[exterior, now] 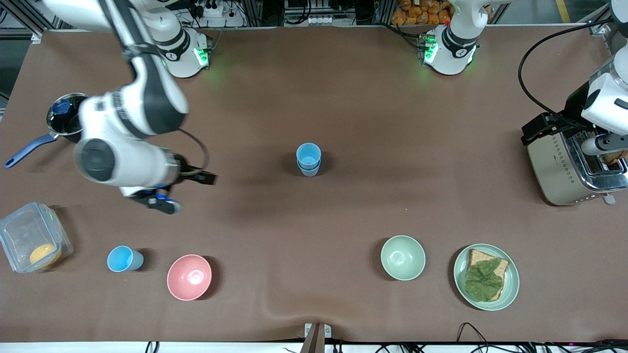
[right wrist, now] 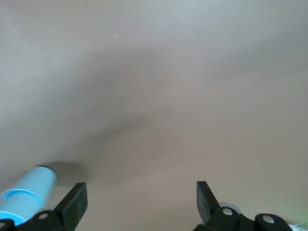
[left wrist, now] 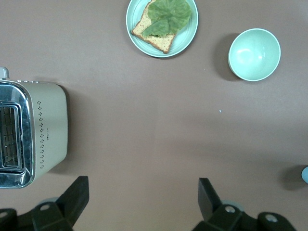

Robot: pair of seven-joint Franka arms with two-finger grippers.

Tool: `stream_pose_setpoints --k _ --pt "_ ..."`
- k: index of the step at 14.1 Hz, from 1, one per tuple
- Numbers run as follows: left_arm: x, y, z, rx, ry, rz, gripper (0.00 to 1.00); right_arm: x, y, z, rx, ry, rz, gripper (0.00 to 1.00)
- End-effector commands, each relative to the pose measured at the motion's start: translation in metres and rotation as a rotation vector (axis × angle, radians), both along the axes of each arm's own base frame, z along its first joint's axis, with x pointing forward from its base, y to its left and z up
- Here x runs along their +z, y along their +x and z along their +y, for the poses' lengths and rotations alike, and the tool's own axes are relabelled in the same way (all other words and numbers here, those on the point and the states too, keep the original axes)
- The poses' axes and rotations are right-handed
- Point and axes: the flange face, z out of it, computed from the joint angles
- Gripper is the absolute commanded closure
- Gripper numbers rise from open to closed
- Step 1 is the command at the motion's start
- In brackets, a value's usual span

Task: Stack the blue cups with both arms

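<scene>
Cups first: two blue cups were nested, the bright sky-blue one sitting in the paler grey-blue one, as a stack (exterior: pixel 308 159) standing upright near the middle of the brown bench (exterior: pixel 343 98). A third blue cup (exterior: pixel 124 259) stood upright near the front camera toward the right arm's end of the bench, between the clear lidded container (exterior: pixel 33 242) and the pink bowl (exterior: pixel 189 277), apart from both. The right pincer (exterior: pixel 162 201) hung in the air over bare bench between the saucepan (exterior: pixel 66 117) and the third cup; in the right wrist view its fingers (right wrist: pixel 74 204) stood apart with nothing between them, and the nested cups showed just beside one finger. The left pincer (left wrist: pixel 142 202) was held above the toaster (exterior: pixel 569 169) at the left arm's end of the bench; the left wrist view showed its fingers (left wrist: pixel 77 197) spread wide and empty, looking down on the toaster (left wrist: pixel 31 132), the plate with bread and a leaf (left wrist: pixel 185 41) and the pale green bowl (left wrist: pixel 254 54). On the bench, green bowl (exterior: pixel 403 257) and plate (exterior: pixel 510 289) sat side by side near the front camera, not touching.
</scene>
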Motion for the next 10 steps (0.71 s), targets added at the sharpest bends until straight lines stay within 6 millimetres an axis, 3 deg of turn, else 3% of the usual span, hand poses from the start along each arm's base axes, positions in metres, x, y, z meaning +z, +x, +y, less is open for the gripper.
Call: stream_pose_setpoints --k 1,7,10 --pt "0.007 -0.002 -0.001 -0.017 0.001 -0.008 0.0 0.053 -0.017 -0.043 0.141 -0.005 -0.034 0.0" --pt "0.01 -0.007 -0.007 -0.027 0.003 0.005 0.0 0.149 -0.044 -0.132 0.286 0.059 -0.178 0.0" --pt "0.013 -0.011 -0.011 -0.033 0.005 0.01 0.0 0.173 -0.058 -0.147 0.289 -0.067 -0.156 0.0"
